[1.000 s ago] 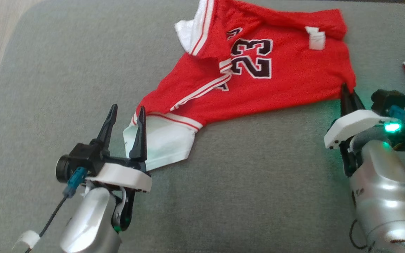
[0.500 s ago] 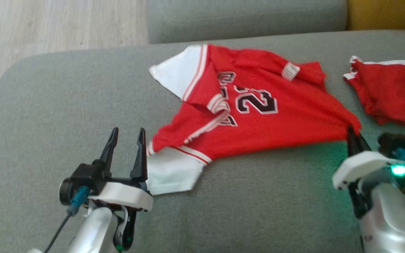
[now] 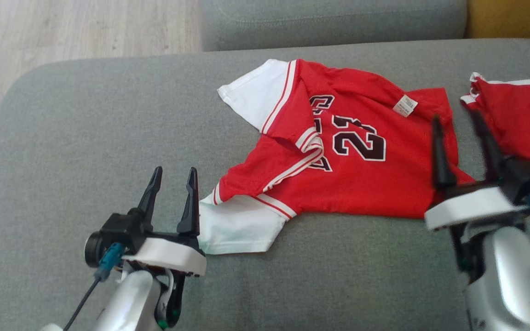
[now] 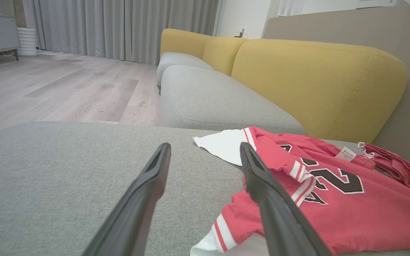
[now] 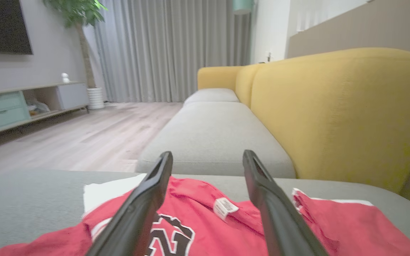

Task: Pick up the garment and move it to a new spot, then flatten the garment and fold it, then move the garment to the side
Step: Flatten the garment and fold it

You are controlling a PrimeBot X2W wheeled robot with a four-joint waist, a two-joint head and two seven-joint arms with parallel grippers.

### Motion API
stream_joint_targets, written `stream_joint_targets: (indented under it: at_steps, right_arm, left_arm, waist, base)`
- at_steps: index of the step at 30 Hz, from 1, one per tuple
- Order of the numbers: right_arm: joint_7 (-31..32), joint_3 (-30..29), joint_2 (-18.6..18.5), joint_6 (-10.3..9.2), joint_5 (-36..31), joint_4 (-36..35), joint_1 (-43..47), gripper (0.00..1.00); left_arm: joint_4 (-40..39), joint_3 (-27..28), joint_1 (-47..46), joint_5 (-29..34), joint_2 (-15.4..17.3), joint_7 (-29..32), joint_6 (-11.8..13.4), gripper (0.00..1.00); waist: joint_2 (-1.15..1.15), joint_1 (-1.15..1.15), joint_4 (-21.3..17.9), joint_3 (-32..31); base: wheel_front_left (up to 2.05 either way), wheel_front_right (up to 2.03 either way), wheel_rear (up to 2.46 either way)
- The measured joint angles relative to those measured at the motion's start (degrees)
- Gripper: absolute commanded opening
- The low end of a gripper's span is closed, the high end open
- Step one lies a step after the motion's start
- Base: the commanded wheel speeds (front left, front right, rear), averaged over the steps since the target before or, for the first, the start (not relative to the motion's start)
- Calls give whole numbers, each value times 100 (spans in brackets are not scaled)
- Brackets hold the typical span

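Although neither has hold of anything, both end effectors are spread wide: the left end effector (image 3: 175,171) is held just beside the lower white sleeve of the red-and-white numbered jersey (image 3: 361,188), laid rumpled on the grey fabric sofa cushion (image 3: 85,138); the right end effector (image 3: 454,117) is held over its right edge.

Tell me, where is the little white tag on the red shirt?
In the head view the tag lies near the shirt's far edge, up and right of the number and just left of the right gripper.
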Motion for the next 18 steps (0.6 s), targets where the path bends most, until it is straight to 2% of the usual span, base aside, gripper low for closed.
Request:
stream_joint_targets:
  at_steps: [4, 10, 14, 18]
  right_arm:
    - [-246, 376, 1, 1, 229, -166, 346, 100]
    - [-457, 409, 1, 0, 487, -215, 552, 100]
    - [-519, 421, 1, 0, 546, -288, 534, 100]
    - [-533, 435, 1, 0, 590, -297, 378, 100]
  left_arm:
    - [-1, 0, -31, 1, 15, 0, -2, 100]
    - [-29, -58, -275, 70, 142, 22, -59, 100]
    - [3, -130, -705, 192, 304, 367, -158, 100]
    - [344, -232, -1533, 212, 358, 1078, -303, 100]
  waist:
    - [0, 0, -18, 111]
    - [0, 0, -151, 344]
    - [0, 0, -275, 590]
    - [0, 1, -433, 900]
  base:
    - [0, 0, 0]
    - [0, 0, 0]
    - [0, 0, 0]
    - [0, 0, 0]
